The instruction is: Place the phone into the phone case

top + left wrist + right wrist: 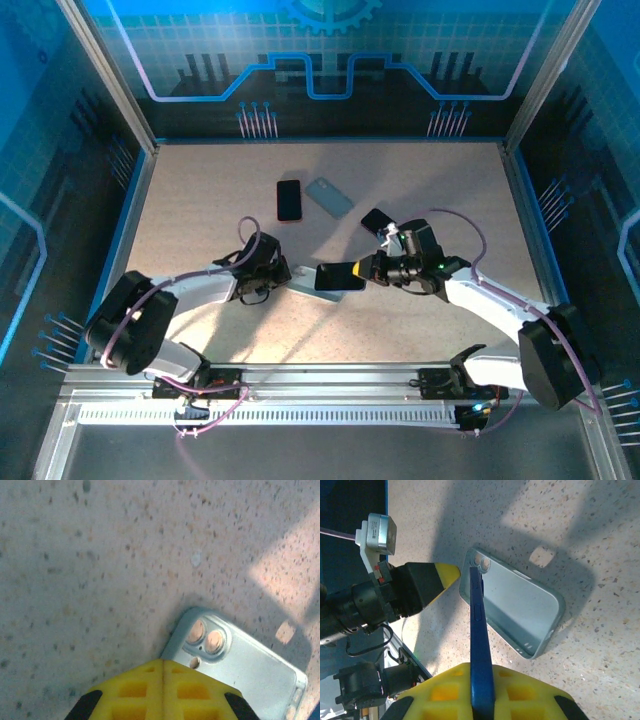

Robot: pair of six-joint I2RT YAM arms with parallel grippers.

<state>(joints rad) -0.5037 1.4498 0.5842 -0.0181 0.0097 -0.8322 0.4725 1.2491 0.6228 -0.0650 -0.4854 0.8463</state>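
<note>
Speckled table bears phone case, right claw holding phone edgewise over it

Seen from my remote desk: the table reads as matt, speckled, stone-like composite, faintly grainy; the phone case looks like smooth, soft, pale blue-grey plastic, slightly translucent with a dull sheen; the phone shows a glossy blue edge that I take for lacquered metal or hard plastic; the left gripper and right gripper wear matt yellow moulded plastic with recessed pockets, backed by black plastic; the rail is ribbed bare metal; the wall panels are glossy and printed; the second phone has a shiny black face.
</note>
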